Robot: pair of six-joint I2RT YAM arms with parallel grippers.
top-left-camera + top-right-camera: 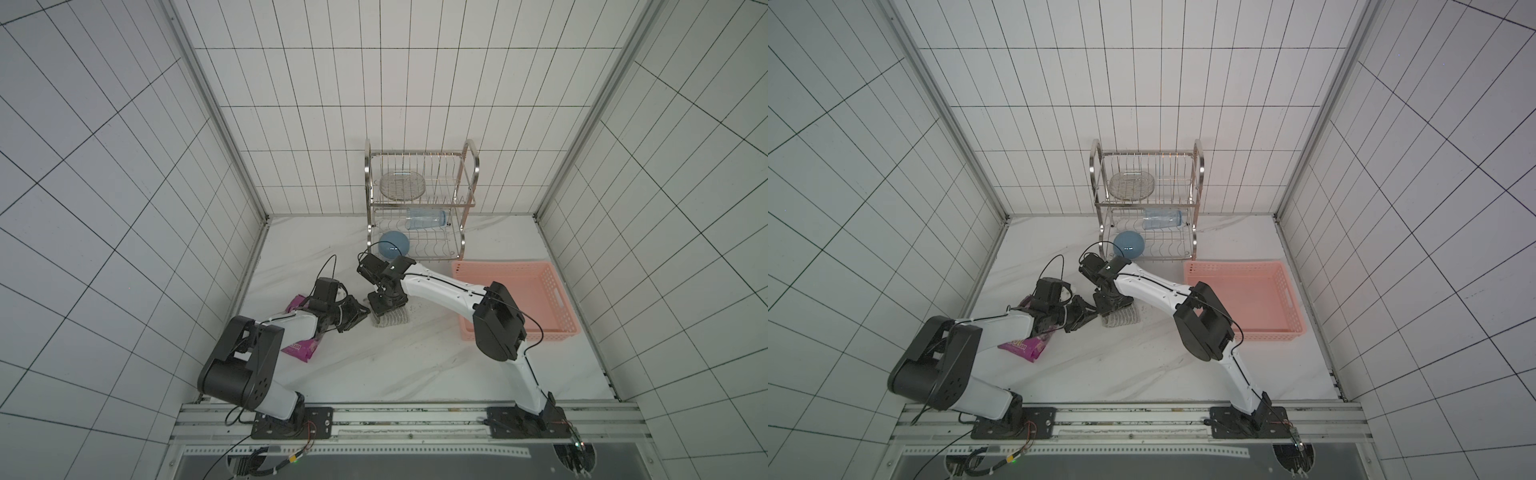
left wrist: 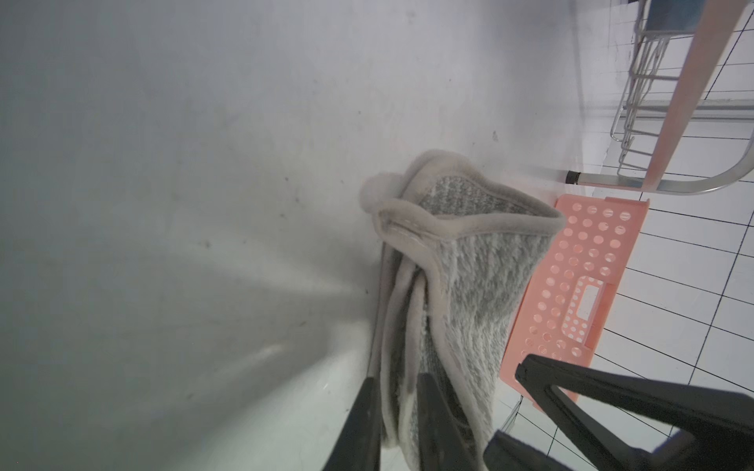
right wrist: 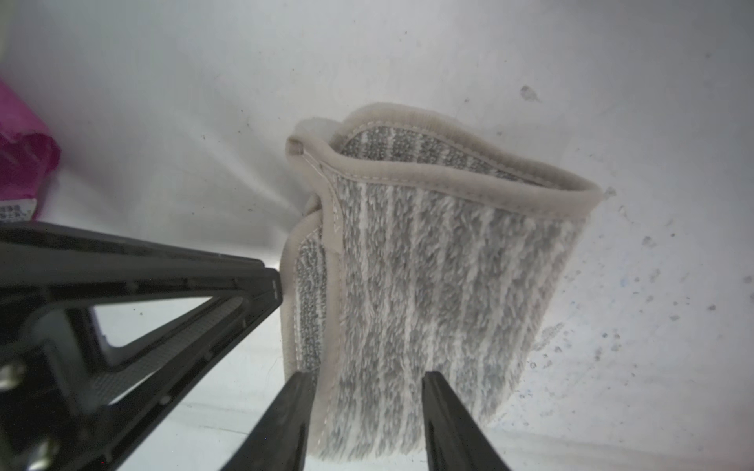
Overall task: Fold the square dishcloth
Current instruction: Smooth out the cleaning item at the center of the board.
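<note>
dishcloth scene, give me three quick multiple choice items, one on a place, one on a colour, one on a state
1. Where is the dishcloth?
A. in a sink
B. on the table
C. on a chair

2. What colour is the basket?
A. pink
B. green
C. black

3. What is the left gripper doing?
A. wide open, away from the cloth
B. shut on the dishcloth
C. shut on a spoon

Answers:
1 B, in both top views the cloth lies on the marble top.
2 A, its perforated walls are pale pink.
3 B, the left wrist view shows cloth layers pinched between the two fingers.
</note>
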